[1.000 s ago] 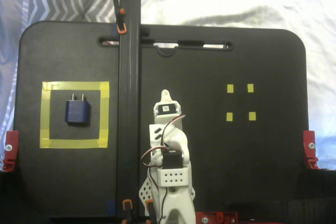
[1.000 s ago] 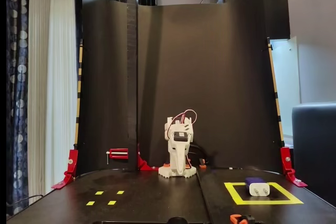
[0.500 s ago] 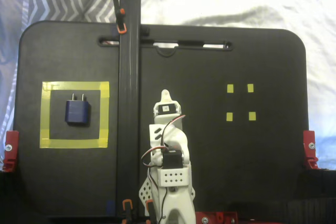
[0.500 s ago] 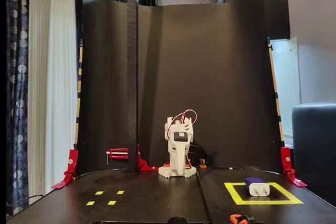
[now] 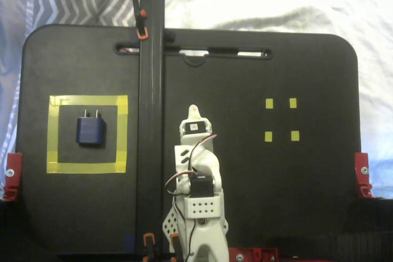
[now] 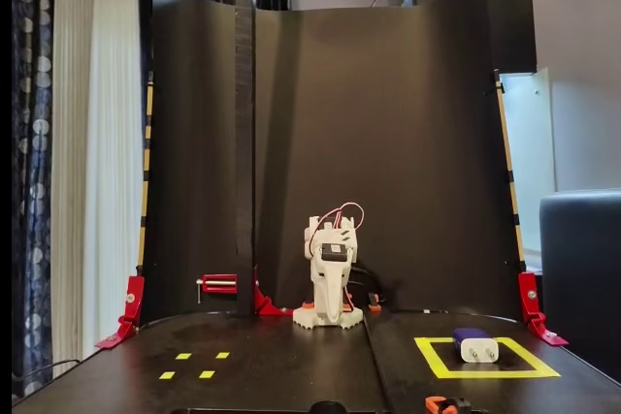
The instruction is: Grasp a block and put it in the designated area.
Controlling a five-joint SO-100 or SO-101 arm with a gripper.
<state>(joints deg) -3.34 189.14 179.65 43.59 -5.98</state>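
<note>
The block [image 6: 474, 345] lies inside the yellow tape square [image 6: 435, 360], prongs up in the top-down fixed view [image 5: 90, 130]. Farther back, the arm sits folded, its gripper [image 5: 194, 112] empty with jaws together.

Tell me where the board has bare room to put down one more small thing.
Bare board lies between the arm and the four small yellow squares, and right of them to the red clamp. The yellow tape square is taken by the navy charger block.
</note>
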